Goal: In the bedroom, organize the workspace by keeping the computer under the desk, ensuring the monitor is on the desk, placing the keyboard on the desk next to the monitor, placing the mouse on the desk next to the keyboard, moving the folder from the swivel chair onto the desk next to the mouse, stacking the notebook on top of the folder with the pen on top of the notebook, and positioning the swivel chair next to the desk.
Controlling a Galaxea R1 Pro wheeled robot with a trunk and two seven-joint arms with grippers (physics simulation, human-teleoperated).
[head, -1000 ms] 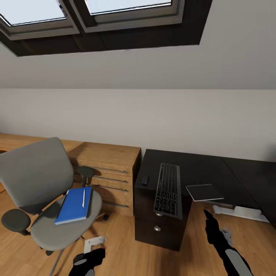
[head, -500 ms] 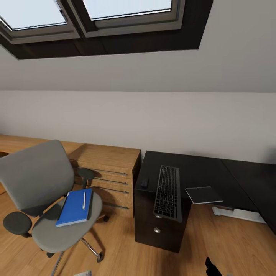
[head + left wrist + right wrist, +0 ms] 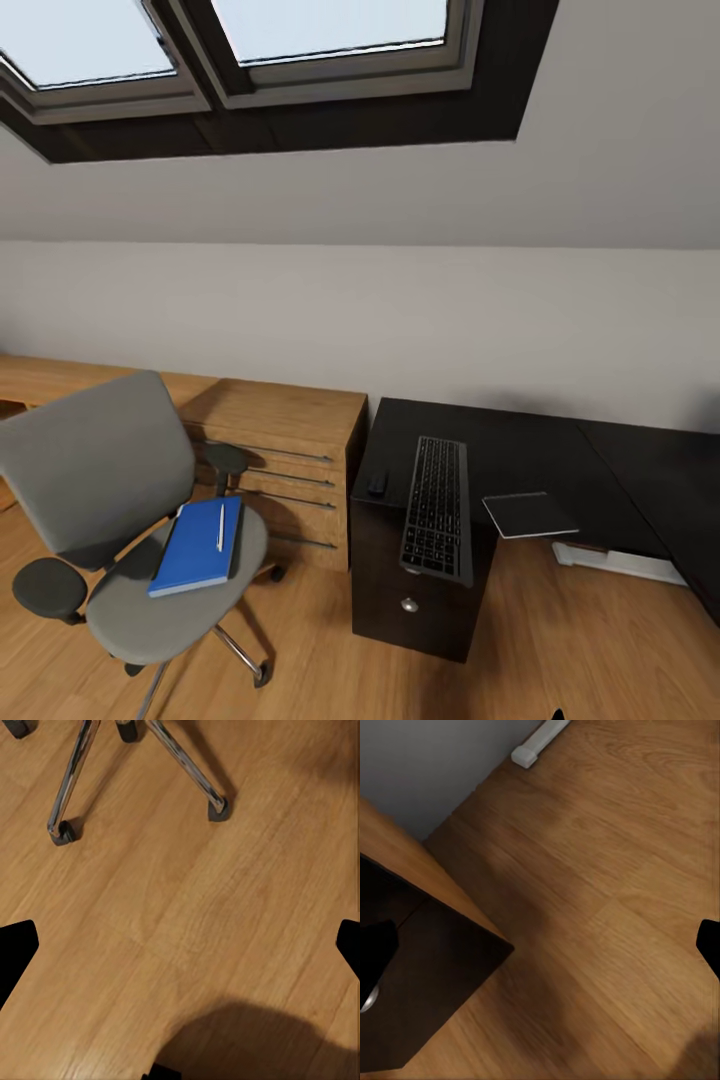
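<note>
1. Head view: the camera has barely moved since a second ago, but both arms that showed at the bottom edge have been lowered out of frame, save for a tip of the right gripper. The swivel chair (image 3: pixel 120 520) stands on the wood floor (image 3: pixel 560 640) left of the desk (image 3: pixel 520 450), apart from it. The blue folder (image 3: pixel 196 547) lies on its seat with the white pen (image 3: pixel 220 526) on top. On the desk's black top the keyboard (image 3: pixel 438 508) overhangs the front edge, the mouse (image 3: pixel 377 484) sits just left of it, and the grey notebook (image 3: pixel 530 514) juts over the edge to its right. None of these has moved.

2. Left wrist view: the left gripper (image 3: pixel 180 945) is spread wide over bare floor, the chair's chrome legs and casters (image 3: pixel 61 832) beyond it.

3. Right wrist view: the right gripper (image 3: pixel 544 945) is also spread wide, empty, beside the desk's dark drawer unit (image 3: pixel 427 975); a white leg foot (image 3: pixel 538 742) lies by the wall.
</note>
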